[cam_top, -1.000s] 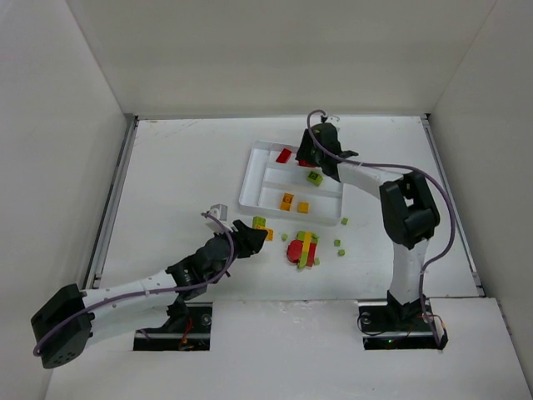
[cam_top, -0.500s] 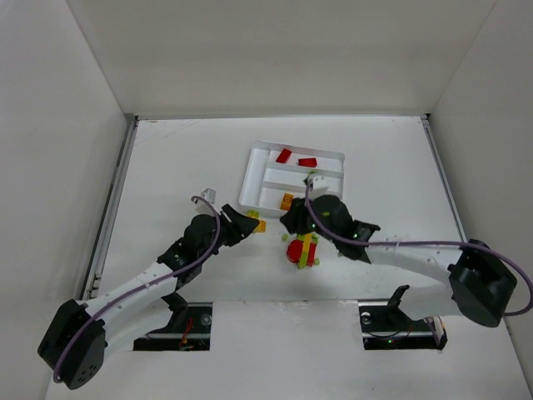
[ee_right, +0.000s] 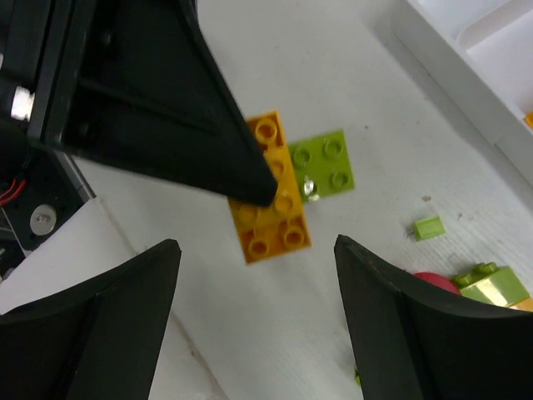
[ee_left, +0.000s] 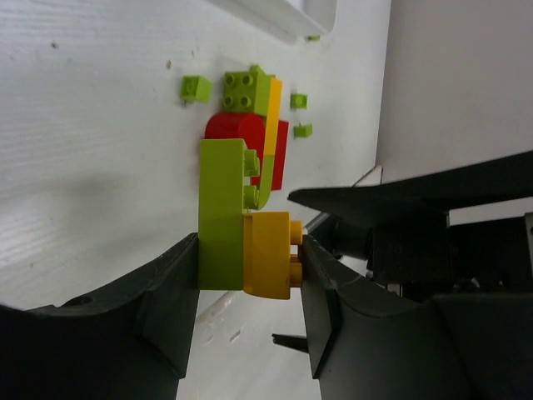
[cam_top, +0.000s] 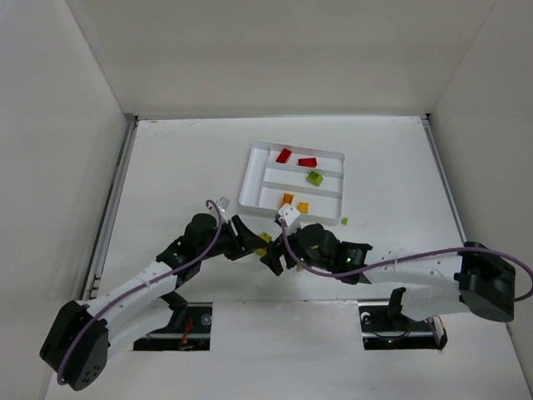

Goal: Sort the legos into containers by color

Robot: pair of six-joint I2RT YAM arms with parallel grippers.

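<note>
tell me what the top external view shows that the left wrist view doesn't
Only top external: what lies in the tray, two red legos in the far slot, a green one in the middle slot, orange ones in the near slot.
Only left wrist: the whole of what the left gripper is shut on, a lime brick joined to a yellow-orange brick, and the red, green and yellow clump beyond, which the right arm covers from above.
Both: that gripper, part of the tray, loose green studs.

The white worktop (cam_top: 183, 167) carries a divided tray (cam_top: 250, 179) toward 12 o'clock. A lime stud (cam_top: 344, 221) lies at the tray's 4 o'clock. A red, lime and yellow clump (ee_left: 233, 133) lies among loose lime bits (ee_left: 196, 87).
</note>
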